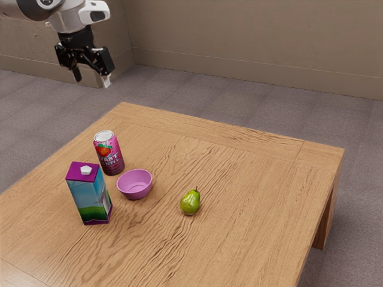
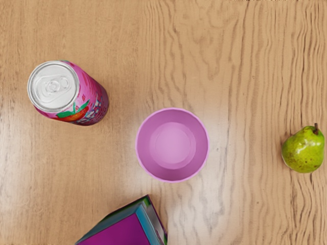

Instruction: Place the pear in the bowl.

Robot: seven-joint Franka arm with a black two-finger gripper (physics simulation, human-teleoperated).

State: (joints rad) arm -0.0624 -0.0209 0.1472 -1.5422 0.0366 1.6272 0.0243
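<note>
My gripper (image 1: 92,79) hangs high at the exterior view's upper left, its two fingers spread apart with nothing between them. Well below it, the pink-purple bowl (image 1: 135,184) stands upright on the table. A green pear (image 1: 190,202) rests on the wood, apart from the bowl, toward the exterior view's right. In the wrist view the bowl (image 2: 172,145) shows its bare inside, and the pear (image 2: 303,149) lies clear of it with its stem visible.
A pink soda can (image 1: 109,153) stands close to the bowl on the wooden table (image 1: 251,179). Near the bowl's other side is a tall carton (image 1: 90,194) with a purple top. The can (image 2: 69,93) and carton (image 2: 125,227) both flank the bowl in the wrist view.
</note>
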